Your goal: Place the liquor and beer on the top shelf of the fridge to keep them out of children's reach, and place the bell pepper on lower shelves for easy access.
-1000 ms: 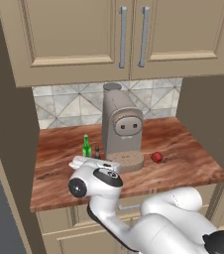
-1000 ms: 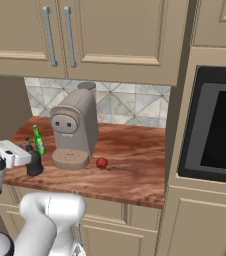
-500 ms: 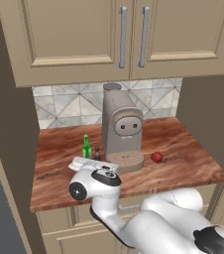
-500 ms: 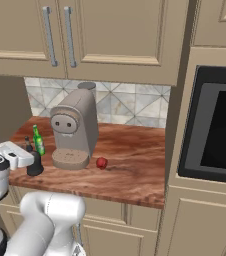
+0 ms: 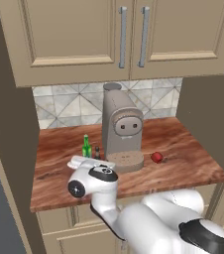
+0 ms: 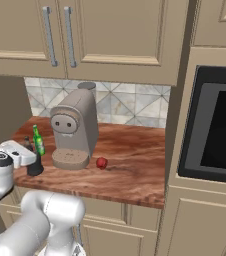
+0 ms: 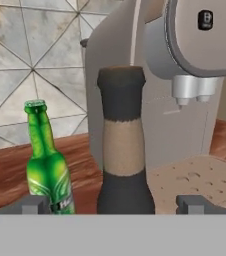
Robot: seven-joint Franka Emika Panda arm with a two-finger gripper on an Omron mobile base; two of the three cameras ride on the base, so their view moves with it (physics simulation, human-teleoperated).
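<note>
1. Beer (image 7: 47,165): green bottle, upright on the wood counter (image 5: 183,158), left of the liquor, in front of the tiled backsplash (image 5: 69,104).
2. Liquor (image 7: 122,150): black bottle with a brownish neck band, upright, centred between the fingertips in the hand view; just beside the beer.
3. Gripper (image 7: 114,205): jaws wide apart, a tip on each side of the liquor's body, holding nothing.
4. Coffee machine (image 5: 121,129): grey, right of the bottles, near them.
5. Pepper (image 5: 156,157): red, on the counter right of the machine, apart from the bottles.
</note>
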